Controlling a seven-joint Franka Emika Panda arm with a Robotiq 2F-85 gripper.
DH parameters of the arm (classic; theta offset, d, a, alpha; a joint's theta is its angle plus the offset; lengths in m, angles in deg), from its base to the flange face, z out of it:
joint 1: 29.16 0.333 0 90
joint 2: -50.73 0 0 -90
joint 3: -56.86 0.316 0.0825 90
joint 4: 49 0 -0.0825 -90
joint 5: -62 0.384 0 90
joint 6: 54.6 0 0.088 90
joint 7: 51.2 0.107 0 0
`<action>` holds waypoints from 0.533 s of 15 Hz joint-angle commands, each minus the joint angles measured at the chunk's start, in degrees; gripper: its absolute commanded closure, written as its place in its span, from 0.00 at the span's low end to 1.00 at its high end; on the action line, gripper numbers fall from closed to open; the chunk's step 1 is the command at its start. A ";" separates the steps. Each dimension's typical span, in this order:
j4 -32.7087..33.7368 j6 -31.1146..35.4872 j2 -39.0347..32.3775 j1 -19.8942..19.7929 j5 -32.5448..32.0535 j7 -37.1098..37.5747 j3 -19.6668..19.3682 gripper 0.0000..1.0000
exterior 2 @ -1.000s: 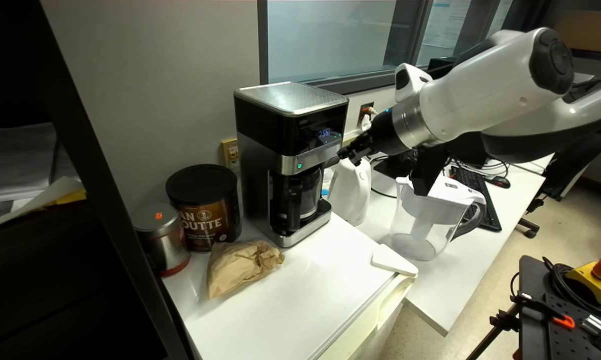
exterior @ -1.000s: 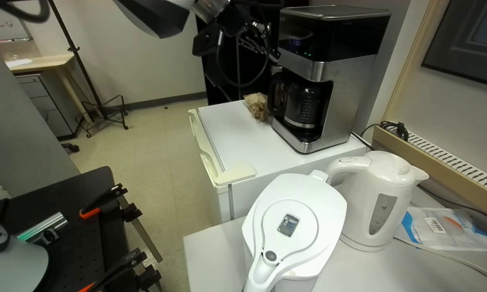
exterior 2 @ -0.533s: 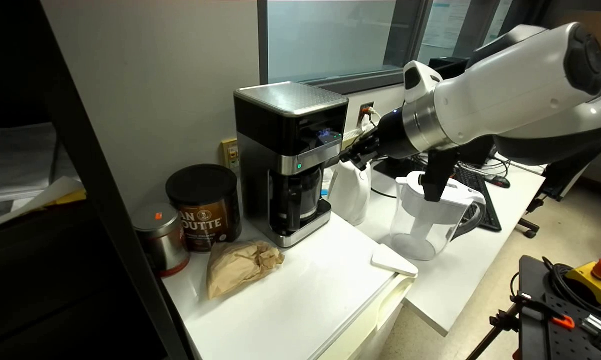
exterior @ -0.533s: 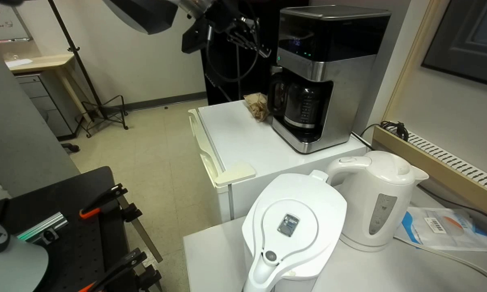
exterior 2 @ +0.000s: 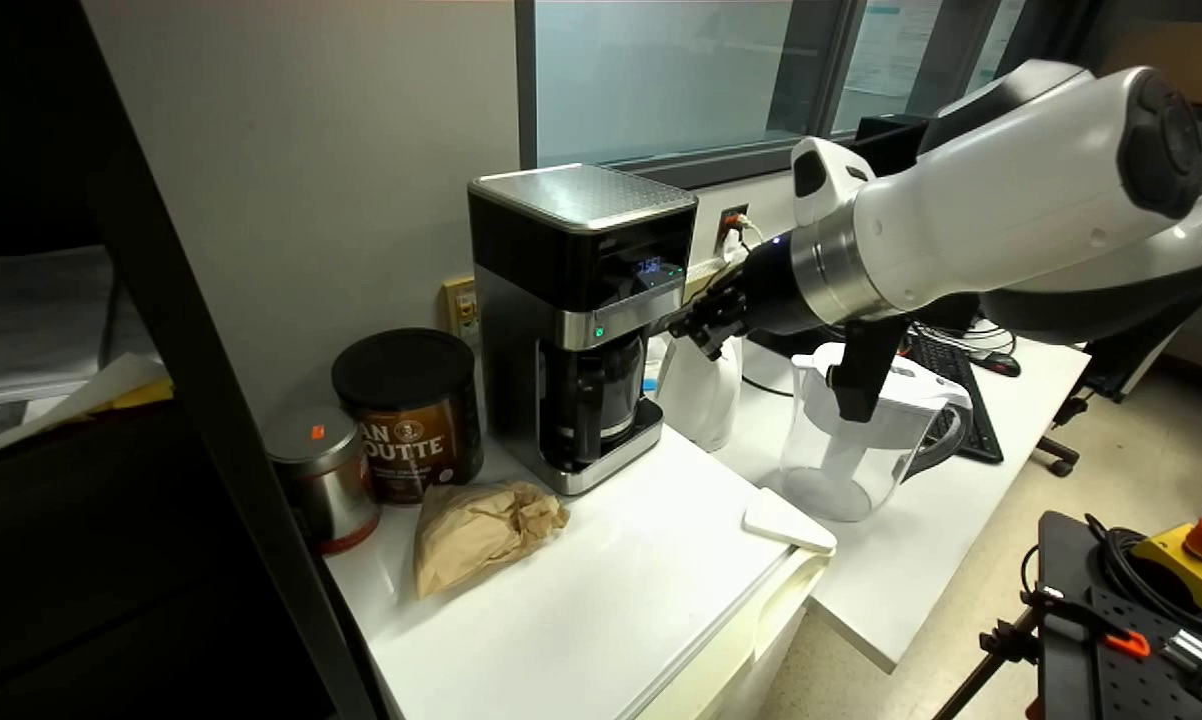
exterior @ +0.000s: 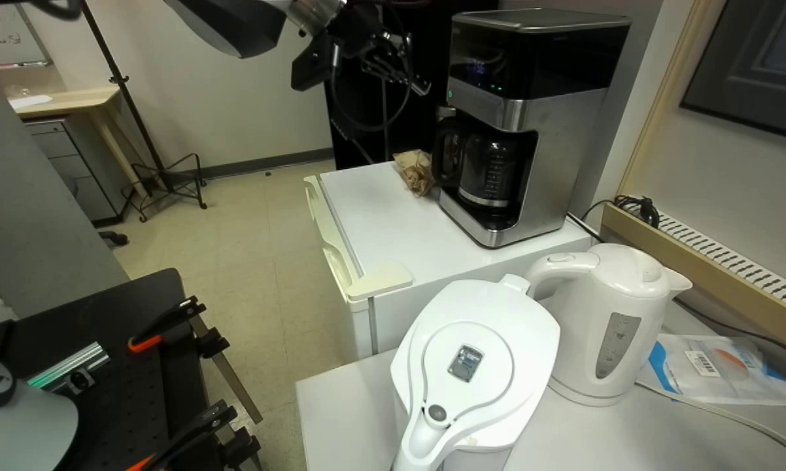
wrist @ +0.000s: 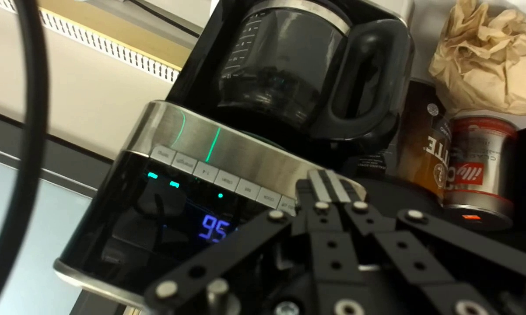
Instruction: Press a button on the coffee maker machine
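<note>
The coffee maker machine stands on the surface; the tool, clenched on nothing, hangs just off the machine's front and should line up with a single key of the button row before pushing straight in

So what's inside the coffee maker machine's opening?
A dark glass carafe stands in the coffee maker machine, hiding what's directly behind it; any contents can't be made out.
</note>
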 commanded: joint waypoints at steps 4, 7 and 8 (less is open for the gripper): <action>5.12 -6.76 -6.55 1.29 -5.09 3.34 0.52 1.00; 6.42 -8.39 -8.65 1.87 -6.18 3.71 0.56 1.00; 6.77 -8.69 -9.21 2.04 -6.49 3.72 0.56 1.00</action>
